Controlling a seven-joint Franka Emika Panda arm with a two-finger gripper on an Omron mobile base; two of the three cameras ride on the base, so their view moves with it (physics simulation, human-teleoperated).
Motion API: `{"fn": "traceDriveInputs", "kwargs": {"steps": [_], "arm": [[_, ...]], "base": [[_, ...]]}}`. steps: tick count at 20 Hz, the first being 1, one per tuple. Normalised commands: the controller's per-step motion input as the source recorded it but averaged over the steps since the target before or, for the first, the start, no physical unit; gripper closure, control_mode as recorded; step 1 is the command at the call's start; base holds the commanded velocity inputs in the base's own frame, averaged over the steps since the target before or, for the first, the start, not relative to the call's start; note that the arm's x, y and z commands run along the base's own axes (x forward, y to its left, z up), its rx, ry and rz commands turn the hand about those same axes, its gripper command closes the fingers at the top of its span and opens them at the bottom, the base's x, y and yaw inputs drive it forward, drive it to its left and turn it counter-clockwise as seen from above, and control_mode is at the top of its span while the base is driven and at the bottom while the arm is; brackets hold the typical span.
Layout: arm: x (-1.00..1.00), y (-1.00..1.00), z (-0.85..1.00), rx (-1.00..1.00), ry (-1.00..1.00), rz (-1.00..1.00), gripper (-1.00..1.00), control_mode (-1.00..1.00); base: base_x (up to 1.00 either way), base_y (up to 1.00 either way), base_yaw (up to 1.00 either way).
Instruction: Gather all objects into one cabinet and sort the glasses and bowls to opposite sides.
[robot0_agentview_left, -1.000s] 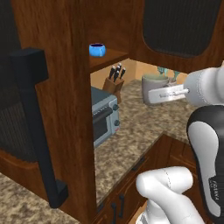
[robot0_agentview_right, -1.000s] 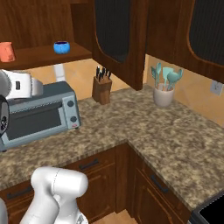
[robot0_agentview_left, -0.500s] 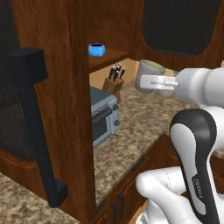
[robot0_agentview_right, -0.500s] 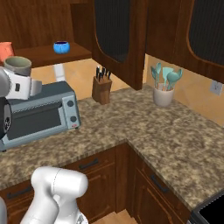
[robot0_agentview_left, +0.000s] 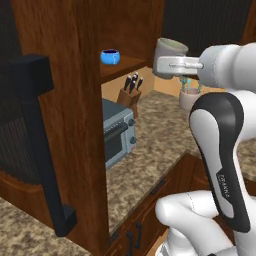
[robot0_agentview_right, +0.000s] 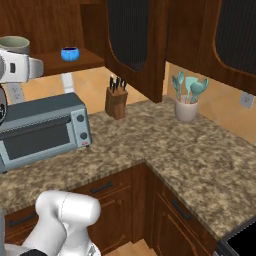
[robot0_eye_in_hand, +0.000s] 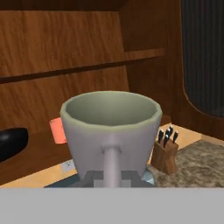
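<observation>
pale greyish-white cup (robot0_agentview_left: 170, 54): upright, greenish inside, clamped between the fingers of the gripper (robot0_agentview_left: 172, 65), raised in front of the open wall cabinet (robot0_agentview_left: 75, 35) at about the height of its lower shelf; in the hand view the same cup (robot0_eye_in_hand: 110, 131) stands close before the camera, its pale handle (robot0_eye_in_hand: 112, 164) running down its near wall. gripper jaws: closed together on the cup. white arm (robot0_agentview_left: 220, 145): rises from the lower right of the left base view, its wrist level with the cup. bright blue mug (robot0_agentview_left: 110, 56): on the cabinet's lower shelf, near the front edge, well apart from the held cup; also seen from the right base camera (robot0_agentview_right: 70, 53). coral-orange cup (robot0_eye_in_hand: 57, 130): on the same shelf, further inside, partly hidden behind the held cup. glossy black bowl (robot0_eye_in_hand: 11, 141): at the left edge of the hand view, on the shelf, beside the orange cup but apart from it. cabinet door (robot0_agentview_left: 30, 140): swung open, dark panel, long black bar handle. toaster oven (robot0_agentview_right: 42, 130): on the speckled stone counter (robot0_agentview_right: 190, 155) beneath the cabinet. knife block (robot0_agentview_right: 116, 100): on the counter near the toaster oven. utensil crock (robot0_agentview_right: 186, 107): pale, holding teal utensils, against the back wall further along.
</observation>
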Motion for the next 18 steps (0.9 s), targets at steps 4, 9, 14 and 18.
{"fn": "traceDriveInputs", "kwargs": {"steps": [4, 9, 14, 18], "arm": [[0.10, 0.00, 0.07, -0.18, 0.00, 0.00, 1.00, -1.00], [0.24, 0.00, -0.01, -0.06, -0.04, 0.00, 1.00, -1.00], [0.41, 0.00, -0.12, -0.02, -0.05, 0.01, 1.00, -1.00], [0.47, 0.00, -0.32, -0.03, -0.04, 0.01, 1.00, -1.00]], "base": [[0.00, 0.00, 0.00], [0.00, 0.00, 0.00], [0.00, 0.00, 0.00], [0.00, 0.00, 0.00]]}}
